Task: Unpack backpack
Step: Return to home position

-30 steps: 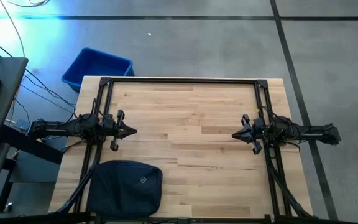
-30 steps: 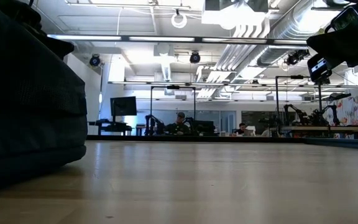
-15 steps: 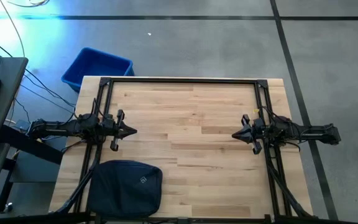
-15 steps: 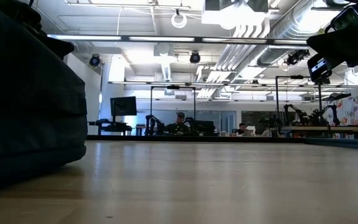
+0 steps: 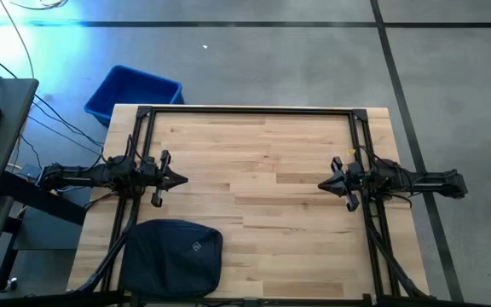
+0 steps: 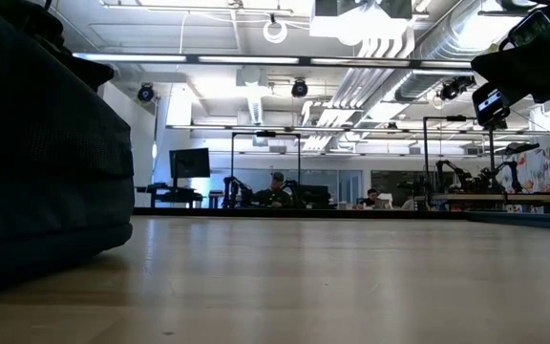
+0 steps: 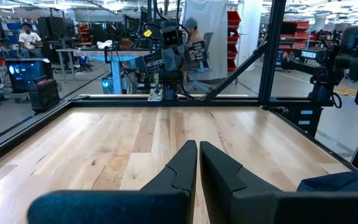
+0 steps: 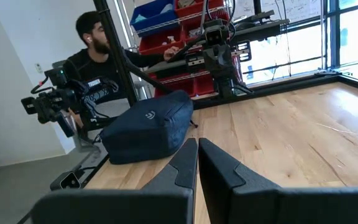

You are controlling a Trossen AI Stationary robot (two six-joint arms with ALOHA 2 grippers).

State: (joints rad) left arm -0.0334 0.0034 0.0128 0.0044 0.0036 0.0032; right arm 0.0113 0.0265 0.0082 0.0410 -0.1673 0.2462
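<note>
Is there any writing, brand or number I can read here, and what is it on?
None can be read outright.
On the backpack: a white logo, an emblem with no readable letters.
On a dark arm beyond the table: a white label, too blurred to read.

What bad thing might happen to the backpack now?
The backpack lies right by the table's edge on the left arm's side, so a nudge might tip it off. The shut left gripper hangs just beyond it; a low swing could knock it. The right gripper waits shut across the table.
</note>
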